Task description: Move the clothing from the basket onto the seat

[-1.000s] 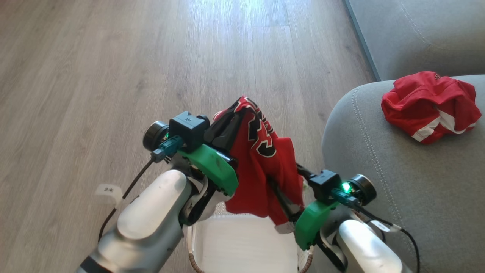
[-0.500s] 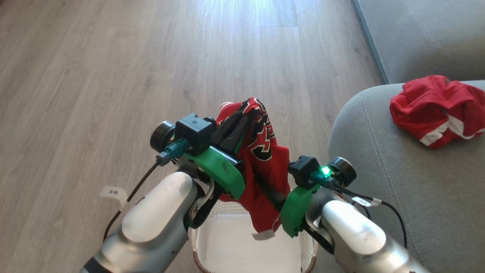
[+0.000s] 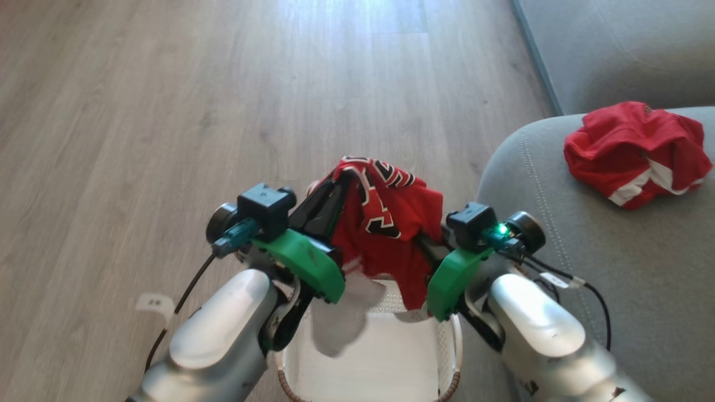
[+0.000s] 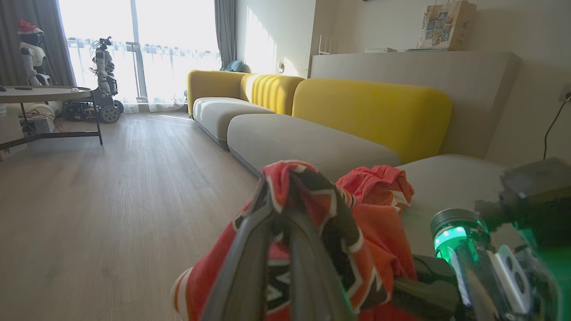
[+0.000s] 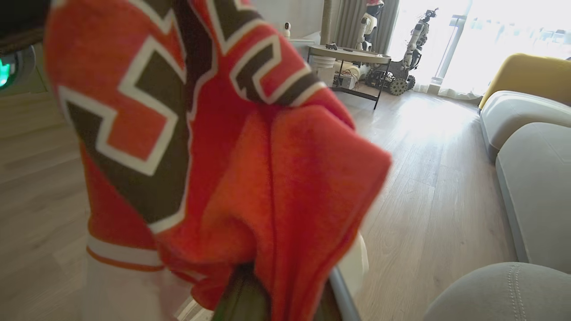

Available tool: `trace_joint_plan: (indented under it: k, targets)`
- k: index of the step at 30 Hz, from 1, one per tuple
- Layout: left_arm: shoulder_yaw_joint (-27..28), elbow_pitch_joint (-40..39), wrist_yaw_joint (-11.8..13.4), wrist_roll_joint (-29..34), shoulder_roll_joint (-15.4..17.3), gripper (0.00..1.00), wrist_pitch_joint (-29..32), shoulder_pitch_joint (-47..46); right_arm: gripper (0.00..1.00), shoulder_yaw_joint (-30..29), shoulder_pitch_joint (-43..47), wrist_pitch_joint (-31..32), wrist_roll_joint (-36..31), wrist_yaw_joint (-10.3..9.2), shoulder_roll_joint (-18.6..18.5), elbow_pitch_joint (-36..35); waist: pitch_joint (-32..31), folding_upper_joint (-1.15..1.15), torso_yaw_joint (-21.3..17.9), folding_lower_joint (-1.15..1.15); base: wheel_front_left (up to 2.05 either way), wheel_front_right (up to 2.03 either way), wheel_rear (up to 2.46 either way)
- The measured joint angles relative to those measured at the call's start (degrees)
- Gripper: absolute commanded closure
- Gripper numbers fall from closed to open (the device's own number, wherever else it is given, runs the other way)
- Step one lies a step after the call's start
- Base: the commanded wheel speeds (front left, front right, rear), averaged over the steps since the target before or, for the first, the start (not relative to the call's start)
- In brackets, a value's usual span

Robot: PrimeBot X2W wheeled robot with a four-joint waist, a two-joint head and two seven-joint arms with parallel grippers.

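Note:
A red jersey (image 3: 385, 223) with black, white-edged numerals hangs bunched between my two grippers, above the cream basket (image 3: 449, 346) at the bottom of the head view. My left gripper (image 3: 335, 187) is shut on its top left fold, and its fingers (image 4: 250, 249) pinch the cloth in the left wrist view. My right gripper (image 3: 427, 245) is shut on the jersey's right side, with the fingertips buried in cloth (image 5: 250, 187). A pale blurred flap (image 3: 341, 318) dangles over the basket. Crumpled red shorts (image 3: 631, 151) lie on the grey seat (image 3: 558, 251) to the right.
Wooden floor (image 3: 223, 100) stretches ahead and to the left. A second grey cushion (image 3: 614, 50) lies beyond the seat, with yellow backrests (image 4: 370, 111) behind. A low table (image 4: 44, 93) and parked robots stand far off by the window.
My right gripper has shut on the jersey's right side and risen level with the left. The jersey is now bunched between both grippers, its lower hem swinging. The camera has shifted slightly.

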Motion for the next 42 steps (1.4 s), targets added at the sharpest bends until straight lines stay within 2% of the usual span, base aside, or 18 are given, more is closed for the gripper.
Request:
trace_joint_plan:
  k: [1,7,17,30,37,42]
  targets:
    - [0.1,0.23,0.03,-0.07,0.14,0.0,-0.36,0.34,1.0,-0.75,0.0,0.0,-0.36,0.0,-0.08,-0.3,0.03,0.0,-0.34,0.0,0.0,0.0,0.0]
    - [0.38,1.99,0.47,-0.23,0.57,0.0,-2.78,1.95,1.0,-5.11,0.0,-0.02,-2.32,0.0,-1.21,-1.42,0.23,0.0,-2.95,0.0,0.0,0.0,0.0]
    - [-0.15,3.44,0.42,-0.66,0.65,0.0,-4.09,4.29,1.0,-10.59,-0.12,-0.15,-4.93,0.0,-5.33,-2.49,0.74,0.0,-8.72,0.0,0.0,0.0,0.0]
    - [-2.12,3.74,-0.36,-0.66,-0.71,0.0,-6.02,6.33,1.0,-17.48,0.05,3.65,-7.45,0.0,-9.49,-10.57,2.01,0.0,-20.47,0.0,0.0,0.0,0.0]
    - [-3.41,5.76,-0.89,-0.66,-0.86,0.0,-5.08,6.34,1.0,-18.72,1.3,6.02,-7.84,0.0,-9.84,-14.44,3.22,0.0,-26.99,0.0,0.0,0.0,0.0]
    - [-3.69,7.16,-1.37,-0.66,-0.91,0.0,-4.43,6.28,1.0,-19.08,1.93,6.88,-7.84,0.0,-10.13,-15.93,4.46,0.0,-30.1,0.0,0.0,0.0,0.0]
